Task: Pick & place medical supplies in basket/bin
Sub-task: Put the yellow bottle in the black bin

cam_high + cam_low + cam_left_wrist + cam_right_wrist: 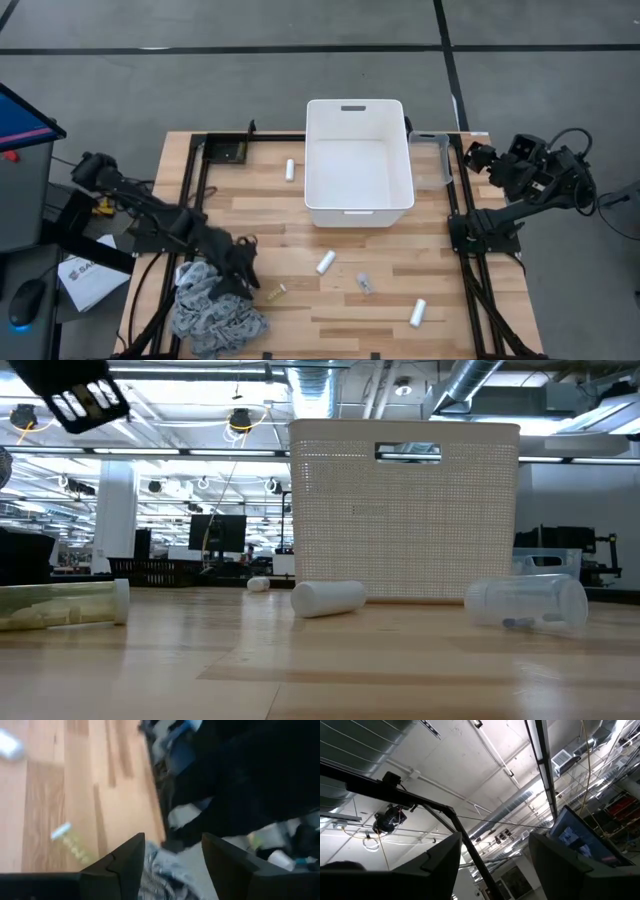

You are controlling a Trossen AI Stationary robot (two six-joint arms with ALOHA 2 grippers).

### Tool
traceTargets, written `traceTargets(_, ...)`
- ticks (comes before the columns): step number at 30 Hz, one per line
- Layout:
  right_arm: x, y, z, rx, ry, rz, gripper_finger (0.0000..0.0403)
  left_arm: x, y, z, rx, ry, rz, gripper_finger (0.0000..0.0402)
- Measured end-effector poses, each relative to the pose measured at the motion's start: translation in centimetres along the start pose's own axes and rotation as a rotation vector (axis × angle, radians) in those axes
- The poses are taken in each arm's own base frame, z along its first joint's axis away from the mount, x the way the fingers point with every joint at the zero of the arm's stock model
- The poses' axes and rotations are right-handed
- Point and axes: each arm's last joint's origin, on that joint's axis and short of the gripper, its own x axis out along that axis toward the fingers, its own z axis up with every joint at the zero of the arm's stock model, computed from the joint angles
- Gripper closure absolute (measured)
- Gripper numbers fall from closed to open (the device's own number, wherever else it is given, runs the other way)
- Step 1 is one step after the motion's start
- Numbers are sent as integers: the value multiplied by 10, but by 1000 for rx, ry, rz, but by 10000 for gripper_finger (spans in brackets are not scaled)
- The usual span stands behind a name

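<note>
The grey patterned bandage [212, 310] lies heaped on the table's near left corner. My left gripper [240, 268] [172, 865] hangs open over the heap's right edge, with grey cloth [162, 877] showing between its fingers. Three white gauze rolls [326, 262] [418, 313] [290, 170] lie on their sides on the wood. The clear vial [365, 284] [528, 603] and a pale tube of sticks [275, 292] [67, 837] also lie there. The white tub [358, 160] [405, 510] stands at the far middle, with the small clear bin [432, 160] beside it. My right gripper [480, 158] [492, 865] is open, off to the right, pointing at the ceiling.
Black frame rails [200, 190] run along the table's left and right sides. A paper sheet [85, 275] and a computer mouse [25, 300] lie off the left edge. Bare wood stretches between the tub and the near rolls.
</note>
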Motion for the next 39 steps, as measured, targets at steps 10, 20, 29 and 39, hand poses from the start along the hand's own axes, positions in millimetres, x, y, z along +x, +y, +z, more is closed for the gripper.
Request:
traceTargets(10,6,-2,-6,20,12,-8,175,54,7,5,-63,125,336,168)
traceTargets(20,7,-2,-5,26,4,-1,175,84,26,-7,-270,134,491,161)
traceTargets(29,7,-1,-5,26,16,17,175,100,39,-13,-318,139,546,162)
traceTargets(39,7,-1,-6,15,19,16,175,116,50,-15,-263,120,562,163)
